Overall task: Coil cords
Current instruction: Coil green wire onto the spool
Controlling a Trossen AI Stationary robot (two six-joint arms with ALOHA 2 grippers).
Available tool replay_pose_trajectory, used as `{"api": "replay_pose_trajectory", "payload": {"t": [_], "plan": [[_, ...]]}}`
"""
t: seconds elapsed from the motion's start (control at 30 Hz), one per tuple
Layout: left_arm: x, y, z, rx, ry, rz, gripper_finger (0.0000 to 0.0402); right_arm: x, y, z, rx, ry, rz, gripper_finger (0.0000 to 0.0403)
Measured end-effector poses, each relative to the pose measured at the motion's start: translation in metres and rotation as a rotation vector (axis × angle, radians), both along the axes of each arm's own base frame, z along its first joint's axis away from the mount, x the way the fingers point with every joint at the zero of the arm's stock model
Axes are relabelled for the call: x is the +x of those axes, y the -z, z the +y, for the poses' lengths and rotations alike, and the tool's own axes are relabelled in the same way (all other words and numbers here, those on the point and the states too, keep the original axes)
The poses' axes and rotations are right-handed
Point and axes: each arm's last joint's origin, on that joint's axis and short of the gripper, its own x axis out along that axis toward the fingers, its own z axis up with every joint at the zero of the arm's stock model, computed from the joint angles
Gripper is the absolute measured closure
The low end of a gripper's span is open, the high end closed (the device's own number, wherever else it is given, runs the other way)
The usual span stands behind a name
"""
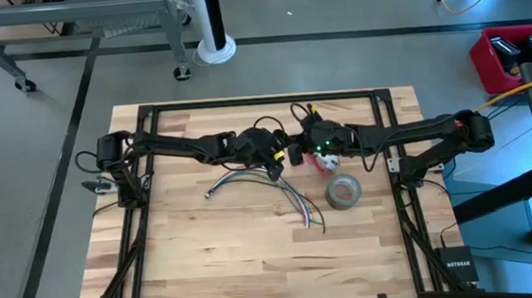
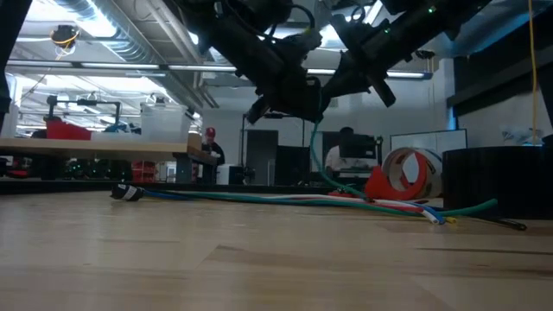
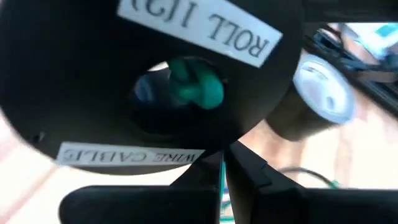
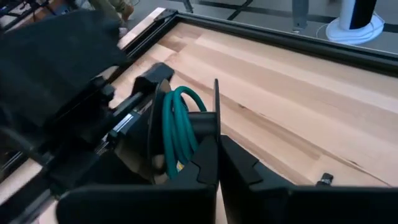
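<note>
Workshop behind, wood table (image 1: 208, 258). Both arms meet mid-table, raised. Cord bundle (image 1: 279, 191) lies flat below. Green wire (image 4: 177, 130) looped around black spool, left hand (image 1: 276, 153) pinching its free run. Right hand (image 1: 306, 151) closed, seems pinching spool rim.

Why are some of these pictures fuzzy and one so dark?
Left wrist view: the green cord and the label around it sit very close to the camera, so they blur. Low view: bright ceiling lights behind turn the arms into dark shapes, and the near table is soft. Right wrist view: the coiled green cord looks sharp, the dark arm beside it fuzzy. High view: even light, soft shadows.
</note>
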Motion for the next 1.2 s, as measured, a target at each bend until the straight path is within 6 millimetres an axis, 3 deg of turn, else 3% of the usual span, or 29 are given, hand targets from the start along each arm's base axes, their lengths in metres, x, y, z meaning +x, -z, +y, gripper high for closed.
{"api": "replay_pose_trajectory", "payload": {"t": [0.43,0.63,0.93,1.2], "plan": [[-0.004,0.004,-0.006,0.213,-0.035,0.118,0.0396,-0.003,-0.005,0.002,0.02,-0.04,-0.015,0.0398],[-0.005,0.003,-0.012,0.433,-0.098,0.192,0.0393,-0.005,-0.009,0.002,0.015,-0.041,-0.032,0.0398],[-0.007,0.002,-0.02,0.624,-0.138,0.277,0.0392,-0.006,-0.01,0.002,0.014,-0.042,-0.036,0.0398],[-0.01,0.005,-0.023,0.702,-0.118,0.361,0.0392,-0.006,-0.01,0.002,0.014,-0.042,-0.037,0.0398]]}}
